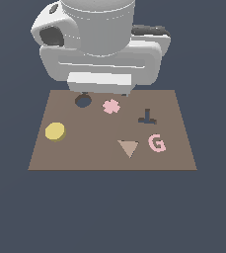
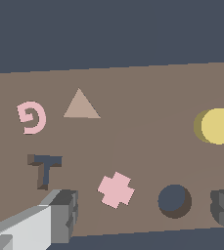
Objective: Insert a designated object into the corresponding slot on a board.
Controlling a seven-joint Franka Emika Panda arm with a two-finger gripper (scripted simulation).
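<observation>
Gripper (image 2: 143,215) is hovering wide open and empty over the board's (image 1: 183,158) far edge. Yellow disc (image 1: 55,131) is lying loose at the exterior view's left, nearer than the round hole (image 1: 83,101), awaiting pickup.

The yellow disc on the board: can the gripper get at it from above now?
Probably yes. The yellow disc lies alone on the board, nothing on top or touching it, and the gripper has its jaws apart.
</observation>
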